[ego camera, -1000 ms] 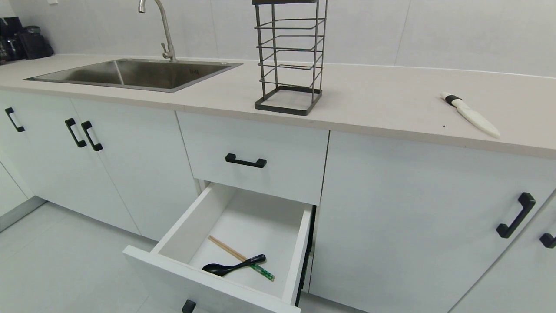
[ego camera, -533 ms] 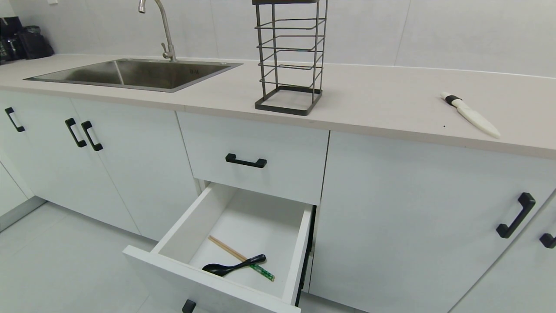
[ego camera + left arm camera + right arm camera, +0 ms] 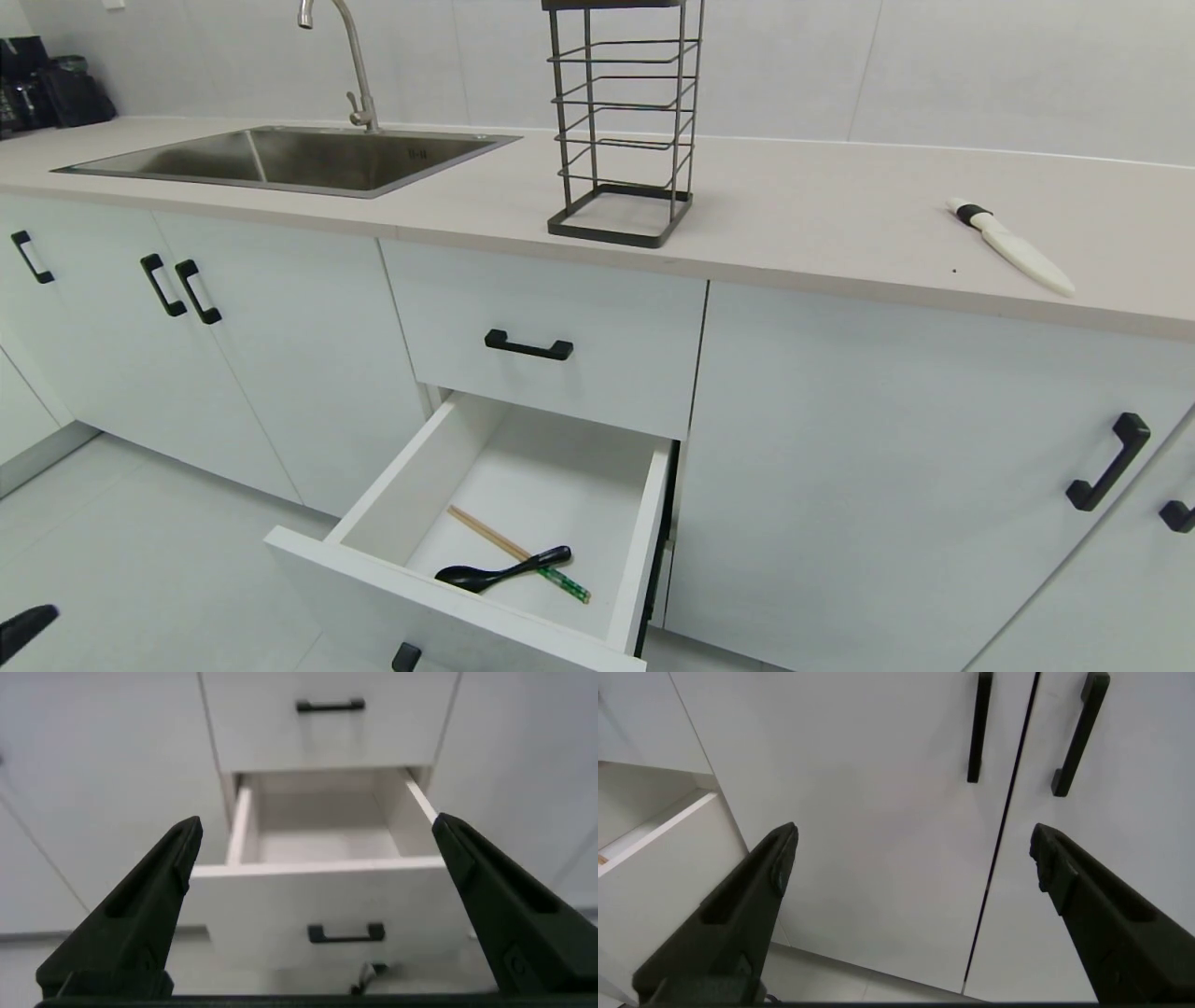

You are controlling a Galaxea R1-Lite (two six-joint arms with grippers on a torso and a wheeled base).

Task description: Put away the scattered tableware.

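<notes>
The step in hand appears to be the gap between two put-aways. A black plastic spoon (image 3: 495, 571) and a pair of wooden chopsticks with green tips (image 3: 509, 546) already lie in the pulled-out white lower drawer (image 3: 448, 597). A white knife with a black band near one end (image 3: 1013, 247) is left on the pale stone worktop (image 3: 822, 224).

The left gripper (image 3: 318, 826) is spread wide and holds and touches nothing. The drawer is straight ahead of it, apart from the fingers, with its black bar handle (image 3: 346, 933) just below the line between them. The right gripper (image 3: 913, 838) is equally wide open and empty. It faces the white cabinet doors with upright black handles (image 3: 976, 728), and a corner of the drawer is off to one side.

The knife lies well above both grippers, on the right gripper's side. The next move probably calls for the left arm to come up to the front of the open drawer. The knife would then go into the drawer before the drawer is pushed shut. The knife lies flat on the worktop, so the fingers would have to come down close on either side of it.
</notes>
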